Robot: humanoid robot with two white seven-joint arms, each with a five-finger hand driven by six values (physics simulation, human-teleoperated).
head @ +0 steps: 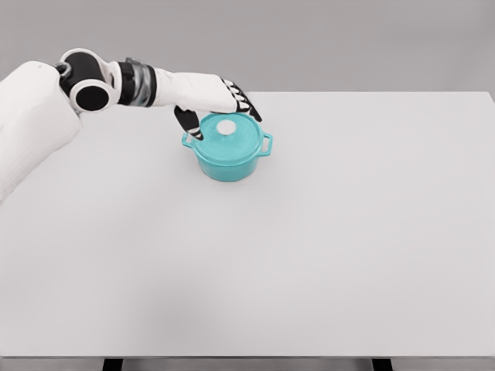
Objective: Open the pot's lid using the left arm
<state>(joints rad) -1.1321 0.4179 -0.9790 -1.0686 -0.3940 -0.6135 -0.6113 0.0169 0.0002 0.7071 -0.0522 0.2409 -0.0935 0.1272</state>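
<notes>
The near half of the white table [255, 286] lies bare. Farther back, left of centre, stands the teal pot [229, 151], its lid [230, 137] seated, a white knob [227, 127] on top and side handles at about three and nine o'clock. Beyond, the left hand [216, 104] reaches in from ten o'clock, fingers spread loosely over the lid's far rim, thumb hanging near the nine o'clock handle, gripping nothing, seemingly lined up to close on the knob.
</notes>
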